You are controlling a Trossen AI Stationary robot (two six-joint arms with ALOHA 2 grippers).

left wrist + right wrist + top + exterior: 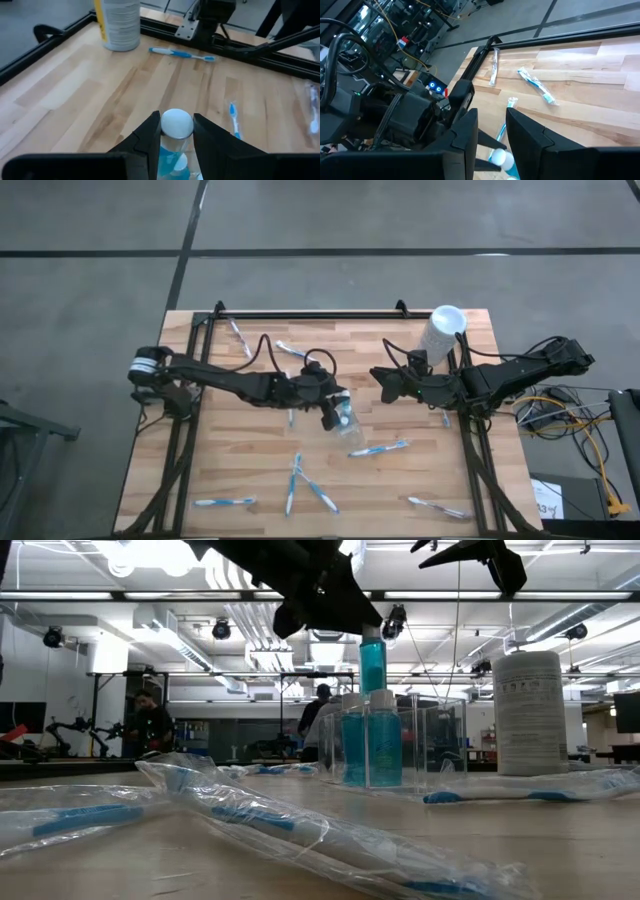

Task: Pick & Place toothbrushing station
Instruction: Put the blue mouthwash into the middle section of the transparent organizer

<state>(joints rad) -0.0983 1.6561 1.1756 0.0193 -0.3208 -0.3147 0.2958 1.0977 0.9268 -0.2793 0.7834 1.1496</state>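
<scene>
Left gripper (175, 137) has its fingers clamped on a blue white-capped tube (176, 131), held aloft above the clear box (350, 425) at mid-tabletop (250, 460); we'd keep the tube upright and lower it straight beside the tubes already standing. Right gripper (490, 135) waits nearby, fingers parted, holding nothing. We cannot make out the box's mouth or count its tubes.
</scene>
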